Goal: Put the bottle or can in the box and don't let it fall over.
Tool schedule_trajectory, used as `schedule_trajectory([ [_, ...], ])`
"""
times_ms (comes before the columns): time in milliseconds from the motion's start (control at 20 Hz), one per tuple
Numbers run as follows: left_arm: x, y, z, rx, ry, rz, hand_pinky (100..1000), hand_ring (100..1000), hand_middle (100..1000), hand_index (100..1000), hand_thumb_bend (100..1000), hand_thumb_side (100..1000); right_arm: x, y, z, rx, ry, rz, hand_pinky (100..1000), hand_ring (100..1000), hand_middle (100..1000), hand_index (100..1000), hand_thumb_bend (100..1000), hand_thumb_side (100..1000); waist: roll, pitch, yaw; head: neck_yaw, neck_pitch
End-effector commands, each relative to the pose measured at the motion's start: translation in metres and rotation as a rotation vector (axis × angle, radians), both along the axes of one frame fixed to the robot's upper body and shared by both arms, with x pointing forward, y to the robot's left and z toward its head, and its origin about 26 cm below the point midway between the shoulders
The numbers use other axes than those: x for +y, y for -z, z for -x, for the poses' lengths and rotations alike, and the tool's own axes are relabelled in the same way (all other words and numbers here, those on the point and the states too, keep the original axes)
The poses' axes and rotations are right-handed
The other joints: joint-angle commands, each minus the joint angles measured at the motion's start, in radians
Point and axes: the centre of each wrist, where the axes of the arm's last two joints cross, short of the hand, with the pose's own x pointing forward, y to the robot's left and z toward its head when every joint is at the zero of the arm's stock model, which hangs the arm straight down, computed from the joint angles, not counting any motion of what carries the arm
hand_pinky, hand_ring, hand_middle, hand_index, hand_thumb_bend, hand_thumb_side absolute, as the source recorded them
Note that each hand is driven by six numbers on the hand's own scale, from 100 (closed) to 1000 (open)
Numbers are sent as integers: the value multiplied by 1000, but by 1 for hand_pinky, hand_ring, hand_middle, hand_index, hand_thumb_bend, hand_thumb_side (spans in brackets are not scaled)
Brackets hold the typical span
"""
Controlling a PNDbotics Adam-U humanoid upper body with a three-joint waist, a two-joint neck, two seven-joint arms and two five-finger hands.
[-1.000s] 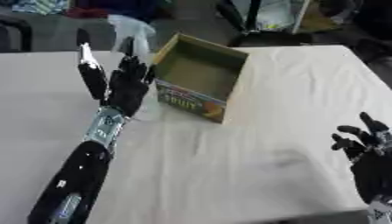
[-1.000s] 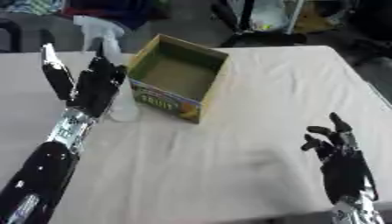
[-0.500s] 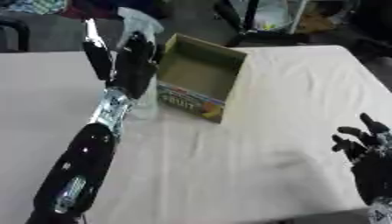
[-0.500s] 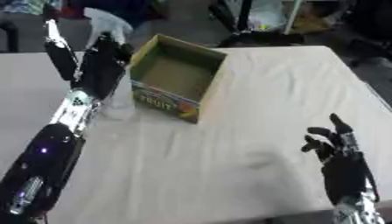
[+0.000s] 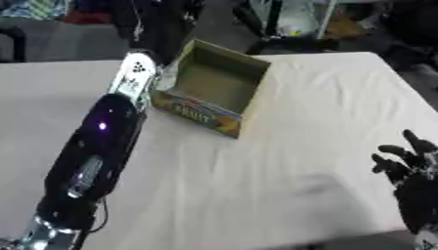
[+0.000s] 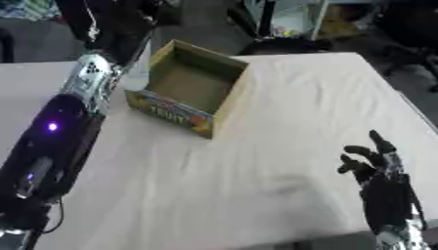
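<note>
Left arm (image 5: 102, 146) stretched farther forward than half a second ago, black left hand (image 5: 163, 24) now past far-left corner of open brown cardboard box with printed colourful front (image 5: 209, 93); whole view also shifted. Left fingers blurred against dark background, grasp cannot be told. Bottle or can not discernible, hidden by forearm or lost in blur. One box, upright on white tablecloth-covered table (image 5: 299, 146), interior bare. Right hand (image 6: 376, 171) idle at lower right, fingers relaxed, spread upward, holding nothing.
</note>
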Motion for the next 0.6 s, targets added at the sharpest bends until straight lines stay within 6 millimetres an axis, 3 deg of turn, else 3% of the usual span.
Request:
schedule_trajectory([
  [50, 4, -9, -10, -21, -34, -102, 427, 244, 136, 1000, 463, 687, 6, -8, -6, -29, -41, -2, 898, 438, 618, 1000, 100, 813, -5, -7, -21, 16, -22],
  [250, 12, 19, -31, 46, -111, -248, 436, 234, 133, 1000, 463, 759, 17, -16, -13, -54, -91, -13, 898, 439, 617, 1000, 100, 814, -5, 13, -67, 25, -43],
  [400, 20, 49, -42, 110, -141, -335, 441, 171, 123, 1000, 487, 816, 24, -22, -17, -75, -122, -23, 897, 438, 616, 1000, 100, 814, -3, 31, -97, 28, -59],
  [600, 29, 79, -48, 165, -149, -408, 451, 138, 129, 1000, 496, 852, 28, -26, -20, -86, -138, -31, 897, 438, 615, 1000, 100, 817, 0, 43, -110, 28, -61],
])
